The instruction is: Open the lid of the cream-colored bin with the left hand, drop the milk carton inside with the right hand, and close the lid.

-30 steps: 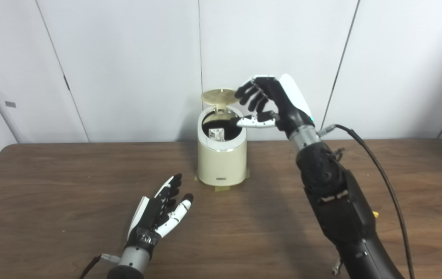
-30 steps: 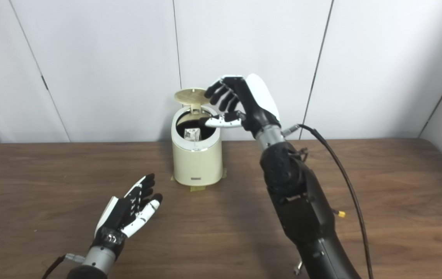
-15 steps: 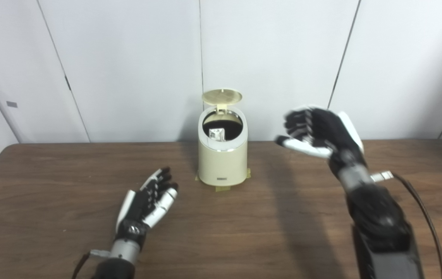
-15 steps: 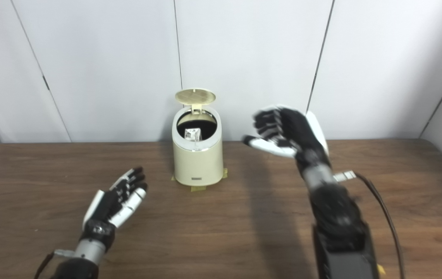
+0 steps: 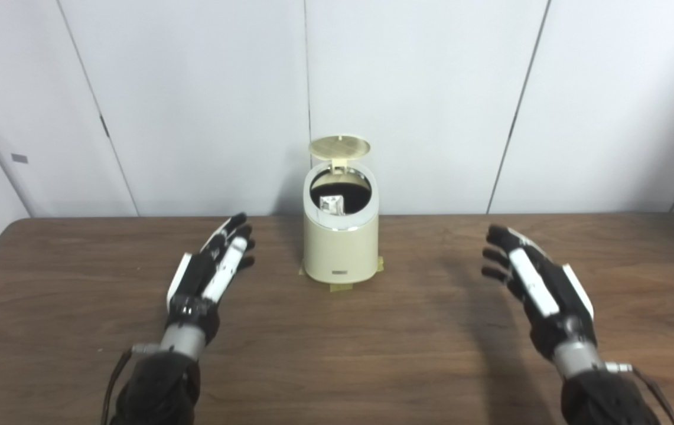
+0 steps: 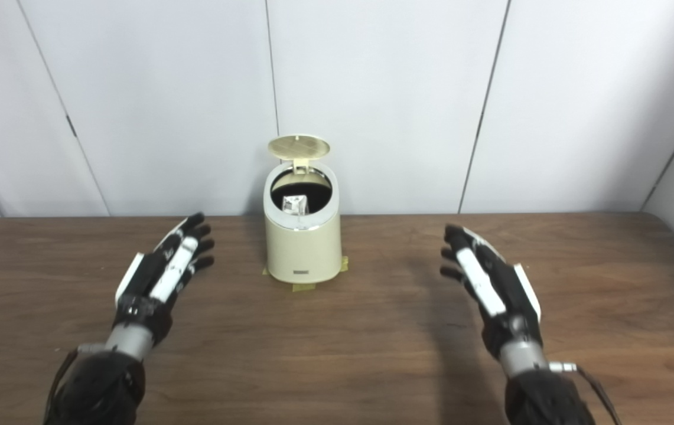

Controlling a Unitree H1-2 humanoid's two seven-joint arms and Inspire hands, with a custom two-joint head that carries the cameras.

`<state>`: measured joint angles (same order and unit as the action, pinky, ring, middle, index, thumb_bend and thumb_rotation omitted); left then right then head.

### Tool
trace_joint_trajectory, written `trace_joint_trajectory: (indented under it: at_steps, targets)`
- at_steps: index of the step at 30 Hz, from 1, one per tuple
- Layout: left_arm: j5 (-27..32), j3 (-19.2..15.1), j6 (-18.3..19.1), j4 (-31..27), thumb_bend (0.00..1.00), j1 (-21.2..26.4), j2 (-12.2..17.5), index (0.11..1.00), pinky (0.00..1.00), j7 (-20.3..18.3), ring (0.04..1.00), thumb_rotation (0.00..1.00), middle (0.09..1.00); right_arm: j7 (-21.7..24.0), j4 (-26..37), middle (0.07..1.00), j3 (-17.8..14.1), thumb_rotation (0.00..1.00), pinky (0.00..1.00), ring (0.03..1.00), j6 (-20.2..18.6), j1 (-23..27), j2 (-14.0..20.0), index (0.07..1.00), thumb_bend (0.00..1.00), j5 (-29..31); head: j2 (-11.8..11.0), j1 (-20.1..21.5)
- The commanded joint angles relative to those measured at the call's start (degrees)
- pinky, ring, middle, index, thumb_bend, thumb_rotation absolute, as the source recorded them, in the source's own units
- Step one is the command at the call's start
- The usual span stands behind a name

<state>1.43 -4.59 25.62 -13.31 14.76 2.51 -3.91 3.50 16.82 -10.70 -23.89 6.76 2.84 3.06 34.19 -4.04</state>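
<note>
2 head cams side by side, facing table (image 5: 372, 354), same scene.

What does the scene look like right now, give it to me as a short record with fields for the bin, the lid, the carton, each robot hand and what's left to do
bin: cream-colored bin upright at the back middle of the wooden table, tape tabs at its base
lid: lid tipped up at the rear, opening uncovered
carton: milk carton inside the bin, its top visible
left robot hand: left robot hand open, empty, left of the bin, not touching it
right robot hand: right robot hand open, empty, well right of the bin
remaining: lid not yet closed
</note>
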Motion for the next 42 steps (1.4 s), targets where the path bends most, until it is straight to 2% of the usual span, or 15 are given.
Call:
trace_joint_trajectory:
  at_steps: [1,4,8,12,15,22,26,27,35,38,42]
  targets:
    - [-0.63,0.71,-0.29,-1.41,0.43,4.49,1.28,0.922,0.85,0.15,0.904,0.68,0.922,-0.63,0.72,0.863,0.43,0.7,0.78,0.847,4.52,1.37,-0.37,0.833,0.55,0.67,-0.18,-0.33]
    - [-0.9,1.32,0.14,-0.27,0.39,6.91,2.3,0.925,0.85,0.02,0.914,0.74,0.927,-1.44,1.44,0.877,1.78,0.76,0.81,0.866,4.83,0.24,-0.92,0.855,0.53,-0.08,-0.54,-0.76]
    - [-0.57,1.43,0.6,2.58,0.47,11.21,3.34,0.923,0.89,-0.04,0.924,0.82,0.931,-1.68,2.05,0.898,3.43,0.91,0.85,0.895,5.92,-1.38,-1.19,0.881,0.52,-0.09,-0.54,-0.76]
    - [1.11,0.34,1.01,5.76,0.46,15.55,3.15,0.923,0.91,0.31,0.93,0.84,0.934,-2.69,1.19,0.897,4.42,0.98,0.87,0.902,8.38,-2.4,-1.85,0.881,0.55,-0.67,-0.98,-1.56]
    - [2.17,-0.14,1.2,8.02,0.47,18.63,3.12,0.921,0.92,0.2,0.93,0.85,0.934,-3.51,0.33,0.893,4.99,0.99,0.87,0.904,10.6,-3.12,-2.36,0.871,0.58,-1.3,-1.33,-1.88]
    - [1.57,0.58,1.11,12.12,0.49,23.94,3.28,0.907,0.92,0.21,0.923,0.86,0.925,-3.13,-3.52,0.907,6.83,1.0,0.91,0.932,18.3,-4.13,-1.14,0.891,0.62,-2.25,-2.24,-2.2]
    - [1.03,1.18,-0.04,15.84,0.48,26.85,3.95,0.896,0.91,-0.24,0.912,0.9,0.912,-3.57,-4.04,0.896,7.36,1.0,0.89,0.92,18.63,-4.75,-1.39,0.883,0.62,-2.65,-2.24,-2.2]
    - [0.99,1.26,-0.4,16.74,0.48,27.52,4.05,0.892,0.91,-0.34,0.91,0.9,0.909,-3.51,-4.08,0.899,7.39,1.0,0.9,0.925,18.54,-4.99,-1.58,0.887,0.62,-2.3,-2.79,-2.49]
    - [0.3,2.13,-3.04,21.44,0.45,30.61,4.49,0.866,0.87,-0.65,0.886,0.92,0.887,-3.75,-4.95,0.902,8.4,1.0,0.94,0.935,20.0,-5.8,-1.91,0.897,0.61,-2.98,-2.88,-2.17]
    - [-0.95,3.58,-3.34,22.57,0.45,31.46,5.39,0.868,0.87,-1.31,0.887,0.97,0.883,-3.85,-5.2,0.906,8.64,1.0,0.95,0.94,20.45,-5.97,-1.94,0.902,0.61,-3.11,-2.84,-2.18]
    - [-3.0,6.73,-5.61,22.95,0.46,31.98,7.44,0.88,0.88,-3.21,0.889,1.0,0.882,-3.86,-5.09,0.905,8.78,1.0,0.93,0.939,20.59,-6.36,-2.03,0.904,0.6,-3.04,-2.62,-2.13]
